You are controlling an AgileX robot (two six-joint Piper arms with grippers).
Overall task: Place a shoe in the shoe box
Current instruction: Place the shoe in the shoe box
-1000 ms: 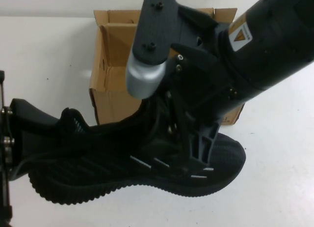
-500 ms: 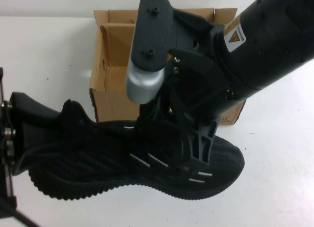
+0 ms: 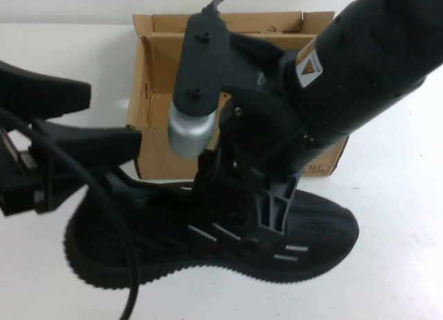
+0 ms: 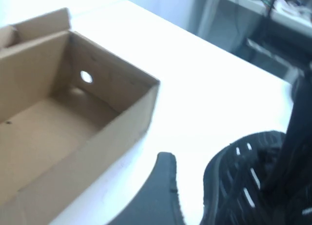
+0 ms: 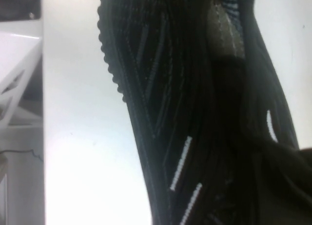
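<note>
A black knit shoe (image 3: 318, 230) with white dashes is held sideways in the air in front of the open cardboard shoe box (image 3: 156, 70). My right gripper (image 3: 242, 202) comes down from the upper right and is shut on the shoe's middle, one finger (image 3: 277, 202) on its side. The shoe fills the right wrist view (image 5: 185, 113). My left gripper (image 3: 104, 119) is open and empty, above the shoe's heel and left of the box. The left wrist view shows the empty box (image 4: 63, 122), one finger (image 4: 163, 191) and the shoe's toe (image 4: 239, 181).
The white table (image 3: 401, 195) stretches to the right of the shoe and box. The box flaps stand up at the far side. A black cable (image 3: 118, 244) from my left arm hangs over the shoe's heel.
My left gripper has come off the shoe's heel, risen and swung towards the box. The shoe has shifted a little to the right in my right gripper.
</note>
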